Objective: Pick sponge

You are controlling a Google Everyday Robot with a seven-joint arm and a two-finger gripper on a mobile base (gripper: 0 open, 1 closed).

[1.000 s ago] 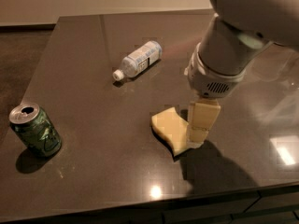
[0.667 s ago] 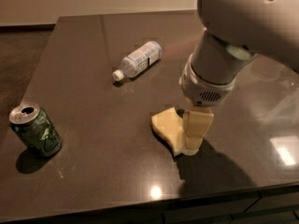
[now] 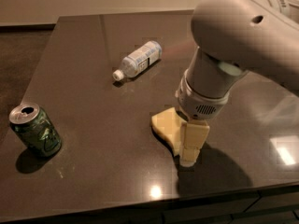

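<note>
The end effector (image 3: 192, 143) has sunk lower within the past second onto the 4 o'clock edge of the pale yellow wavy foam sponge (image 3: 164, 124), which lies flat on the dark desk (image 3: 88, 92). Its grip cannot be told; a pickup looks imminent.

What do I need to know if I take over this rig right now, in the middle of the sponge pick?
End effector: down at table level on the right end of the sponge; its grip cannot be told.
Sponge: lying flat on the dark table, right of centre and towards the front edge. Its right part is hidden behind the end effector.
Done: end effector brought to the sponge.
Left: secure the grasp, then lift the sponge clear of the table.
Nearby: green can upright at front left; water bottle on its side farther back. Both are well apart from the sponge.
</note>
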